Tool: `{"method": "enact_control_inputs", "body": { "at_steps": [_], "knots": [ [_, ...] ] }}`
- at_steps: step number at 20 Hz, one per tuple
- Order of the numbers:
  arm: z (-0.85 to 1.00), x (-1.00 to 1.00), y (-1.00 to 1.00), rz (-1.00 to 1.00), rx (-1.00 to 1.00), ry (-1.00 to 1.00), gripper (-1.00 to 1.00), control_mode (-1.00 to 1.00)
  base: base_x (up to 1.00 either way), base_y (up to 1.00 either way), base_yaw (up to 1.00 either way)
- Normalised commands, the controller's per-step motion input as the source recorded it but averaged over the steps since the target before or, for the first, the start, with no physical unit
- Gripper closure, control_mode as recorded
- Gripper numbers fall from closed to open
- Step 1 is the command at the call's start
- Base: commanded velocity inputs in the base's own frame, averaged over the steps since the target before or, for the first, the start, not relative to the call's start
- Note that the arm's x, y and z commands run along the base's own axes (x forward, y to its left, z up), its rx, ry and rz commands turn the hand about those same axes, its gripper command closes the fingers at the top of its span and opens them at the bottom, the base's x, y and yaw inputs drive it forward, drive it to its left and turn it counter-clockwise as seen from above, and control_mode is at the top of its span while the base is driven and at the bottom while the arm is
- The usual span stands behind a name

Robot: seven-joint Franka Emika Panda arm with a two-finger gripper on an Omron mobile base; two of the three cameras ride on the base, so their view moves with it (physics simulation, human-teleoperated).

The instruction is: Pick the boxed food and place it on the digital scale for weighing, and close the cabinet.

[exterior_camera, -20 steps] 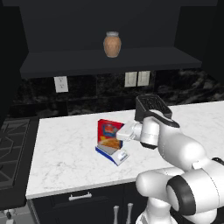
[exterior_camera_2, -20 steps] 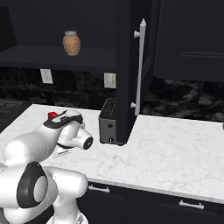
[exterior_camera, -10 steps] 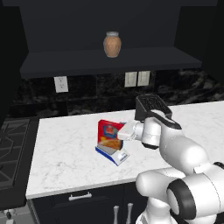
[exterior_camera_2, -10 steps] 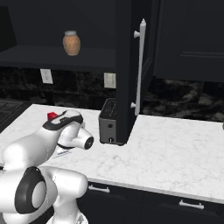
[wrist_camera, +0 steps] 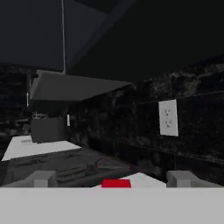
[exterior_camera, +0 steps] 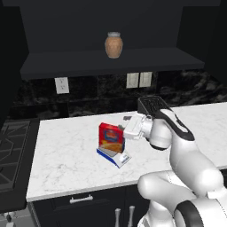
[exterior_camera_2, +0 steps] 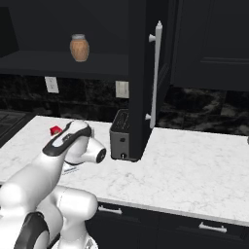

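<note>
We saw the red cardboard box (exterior_camera: 111, 137) upright on the flat grey-and-white scale (exterior_camera: 114, 155), atop the marbled counter (exterior_camera: 66, 159); our gripper (exterior_camera: 125, 125) stood wide, holding nothing.

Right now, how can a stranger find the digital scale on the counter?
On the white marble counter, look just in front of the robot's gripper. The digital scale is the flat white, blue-edged slab; the red boxed food stands on it.
</note>
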Motion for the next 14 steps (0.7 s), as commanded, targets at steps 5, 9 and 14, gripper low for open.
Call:
{"method": "enact_control_inputs", "body": {
  "at_steps": [5,9,14],
  "knots": [
    [0.12,-0.36,-0.05,0.0,0.02,-0.15,-1.0,-1.0,0.0,0.0,0.0],
    [0.43,-0.78,-0.35,-0.01,0.14,-0.43,-1.0,-1.0,0.0,0.0,0.0],
    [0.33,-0.84,-0.72,-0.01,0.27,-0.44,-1.0,-1.0,0.0,0.0,0.0]
  ]
}}
